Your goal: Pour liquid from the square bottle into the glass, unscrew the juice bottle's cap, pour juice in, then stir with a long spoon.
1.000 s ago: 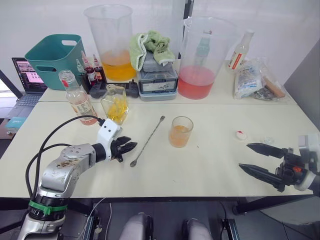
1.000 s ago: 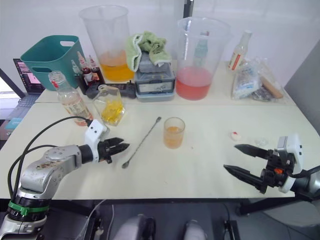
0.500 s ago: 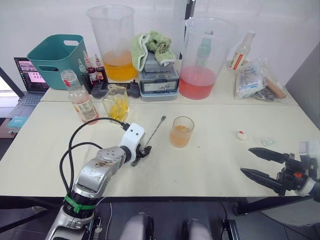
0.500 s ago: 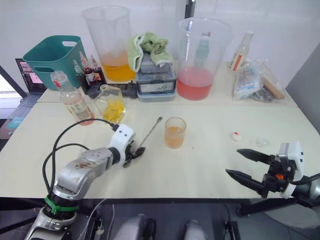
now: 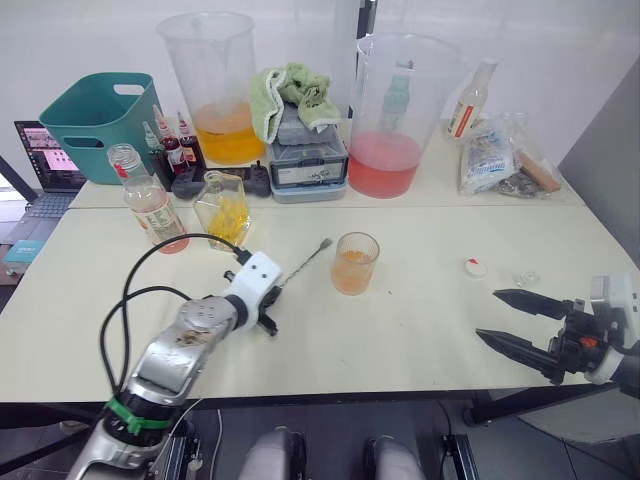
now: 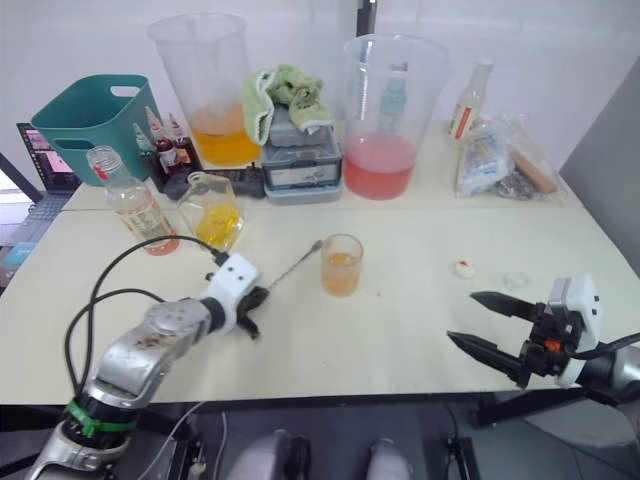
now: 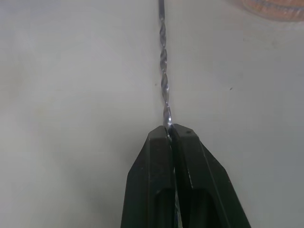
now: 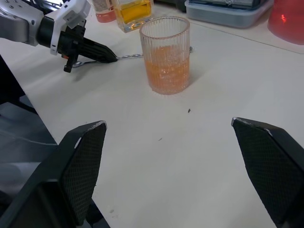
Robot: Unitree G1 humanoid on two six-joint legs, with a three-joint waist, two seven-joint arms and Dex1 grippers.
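Cream table (image 5: 420, 340), set before a white wall. Two large beakers at the back: orange liquid (image 5: 228, 132), pink liquid (image 5: 386, 165). Teal bin (image 5: 85, 115). Juice bottle (image 5: 150, 205) and square bottle (image 5: 228, 207), left of centre. Glass (image 5: 354, 264), part-filled orange, mid-table. Long spoon (image 7: 164, 80) is pinched by the left gripper (image 7: 171, 133), flat on the table beside the glass. Right gripper (image 5: 518, 322) is held spread wide near the front edge, over bare surface.

Ribbed glass (image 8: 165, 56) of orange liquid beyond spread black fingers (image 8: 81, 167).
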